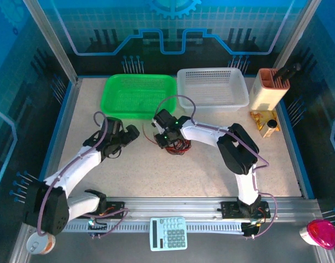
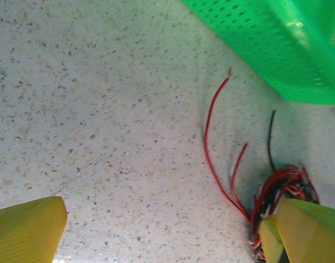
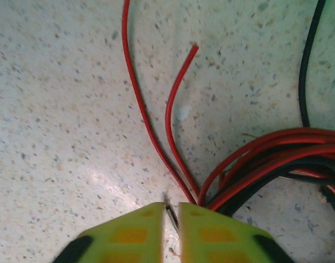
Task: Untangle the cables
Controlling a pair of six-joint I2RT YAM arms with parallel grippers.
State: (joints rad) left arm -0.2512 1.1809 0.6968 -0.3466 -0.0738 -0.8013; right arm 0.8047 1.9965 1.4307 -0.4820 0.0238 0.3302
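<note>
The cables [image 1: 178, 146] lie in a tangle of thin red and black wires on the speckled table, just in front of the baskets. My right gripper [image 1: 163, 139] is down at the tangle's left edge. In the right wrist view its fingers [image 3: 148, 230] are shut, with a thin dark cable [image 3: 171, 215] pinched between them and the red and black loops [image 3: 266, 159] bunched to the right. My left gripper [image 1: 132, 133] hovers left of the tangle, open and holding nothing [image 2: 165, 219]. Its right finger [image 2: 304, 230] sits next to the cables [image 2: 277, 186].
A green basket [image 1: 139, 96] and a white basket [image 1: 211, 87] stand at the back. A tan holder [image 1: 271, 87] and a small bottle [image 1: 269, 125] are at the right. A calculator [image 1: 168, 233] lies on the front rail.
</note>
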